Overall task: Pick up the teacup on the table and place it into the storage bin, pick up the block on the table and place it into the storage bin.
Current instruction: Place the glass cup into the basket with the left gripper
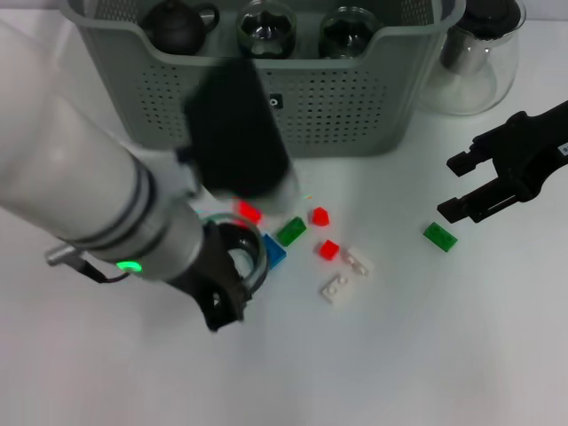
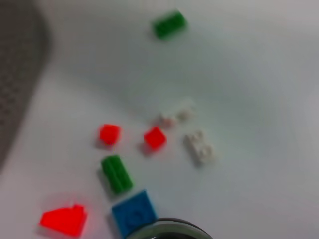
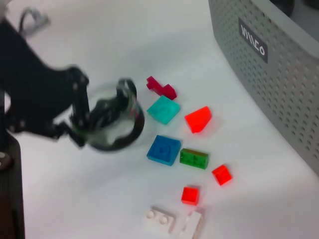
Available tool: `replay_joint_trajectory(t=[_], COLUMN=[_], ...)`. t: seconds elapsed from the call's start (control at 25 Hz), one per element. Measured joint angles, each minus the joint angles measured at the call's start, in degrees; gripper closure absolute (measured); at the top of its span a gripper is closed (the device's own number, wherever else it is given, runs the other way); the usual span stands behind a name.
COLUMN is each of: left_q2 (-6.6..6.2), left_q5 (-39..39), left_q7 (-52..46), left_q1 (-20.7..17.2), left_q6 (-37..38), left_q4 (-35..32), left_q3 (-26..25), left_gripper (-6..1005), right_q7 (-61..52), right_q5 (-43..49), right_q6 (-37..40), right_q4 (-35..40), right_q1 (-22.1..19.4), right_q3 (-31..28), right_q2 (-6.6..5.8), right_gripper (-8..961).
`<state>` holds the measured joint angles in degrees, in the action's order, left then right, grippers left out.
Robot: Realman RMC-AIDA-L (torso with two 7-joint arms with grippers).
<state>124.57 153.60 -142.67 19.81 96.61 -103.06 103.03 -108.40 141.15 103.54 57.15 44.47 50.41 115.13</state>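
1. Gripping the clear glass teacup [image 1: 244, 257] with the left claw [image 3: 102, 108], low and left of the middle in the head view. Looks pinched shut on the cup's rim, with the cup already lifted just above the little blocks on the white counter [image 1: 426, 355].
2. Could slip out. Smooth glass, a thin rim, and only a small bite on it. A fast lift would make that worse.
3. Could knock the blue square block [image 1: 276, 253] right beside the cup, or the teal flat block [image 3: 164, 110] near it. Would push them away and make them harder to pick up later.
4. Has to go up and over the wall of the big grey-green storage bin with small holes [image 1: 355, 115], top middle of the head view. Too low a lift, and bang goes the cup on that wall.
5. Already a dark teapot [image 1: 177, 25] and other glass things [image 1: 266, 27] inside. Letting go from too high could crack glass on glass.
6. Right claw [image 1: 448, 186] at the right edge of the head view: wide open, holding nothing, near a small green block [image 1: 439, 236]. Could bump the other arm if both head for the bin together.
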Motion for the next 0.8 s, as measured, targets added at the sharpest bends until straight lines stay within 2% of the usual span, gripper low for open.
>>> replay_joint_trajectory(t=[0.08, 0.24, 0.32, 0.4, 0.44, 0.48, 0.52, 0.6, 0.68, 0.72, 0.8], left_q2=[0.01, -0.26, -0.28, -0.44, -0.63, -0.63, -1.93, -3.55, -6.69, -7.76, -11.35], left_q5=[-6.0, -24.9, -35.5, -42.2, -44.5, -44.5, -46.5, -45.6, -42.6, -41.5, -38.2], left_q7=[-0.2, 0.0, -0.7, -1.3, -1.4, -1.4, -1.6, -1.6, -1.7, -1.7, -0.8], left_q1=[-0.9, -0.3, 2.7, 6.5, 8.5, 8.5, 14.3, 17.7, 21.9, 22.9, 26.9], left_q6=[1.1, 4.4, 7.7, 9.6, 9.9, 9.9, 8.8, 6.6, 2.0, 0.5, -4.3], left_q4=[-2.2, -4.0, -3.4, -2.1, -1.5, -1.5, 1.5, 4.7, 11.3, 13.8, 23.4], left_q3=[-6.3, -24.1, -35.0, -43.9, -47.8, -47.8, -55.6, -58.5, -59.0, -58.7, -57.4], left_gripper=[951, 951, 951, 951, 951, 951, 951, 951, 951, 950, 950], right_q7=[-0.2, -0.3, -0.5, -0.8, -1.0, -1.2, -1.2, -1.3, -1.8, -2.2, -3.1], right_q5=[0.0, 0.0, 0.2, 0.2, 0.2, 0.3, 0.3, 0.2, 0.2, 0.2, 0.2], right_q6=[0.1, 0.2, 0.2, 0.3, 0.4, 0.4, 0.4, 0.4, 0.5, 0.5, 0.7], right_q4=[0.0, 0.0, 0.1, 0.1, 0.1, 0.1, 0.0, -0.4, -0.8, -0.9, -1.0], right_q1=[0.0, 0.0, 0.2, 0.2, 0.3, 0.3, 0.3, 0.3, 0.4, 0.5, 0.7], right_q3=[0.0, -0.1, -0.1, 0.0, 0.0, 0.1, 0.1, 0.0, 0.0, 0.0, 0.0], right_q2=[-0.09, -0.15, -0.17, -0.19, -0.23, -0.28, -0.31, -0.33, -0.34, -0.35, -0.35], right_gripper=[128, 128, 128, 128, 128, 128, 128, 128, 128, 128, 128])
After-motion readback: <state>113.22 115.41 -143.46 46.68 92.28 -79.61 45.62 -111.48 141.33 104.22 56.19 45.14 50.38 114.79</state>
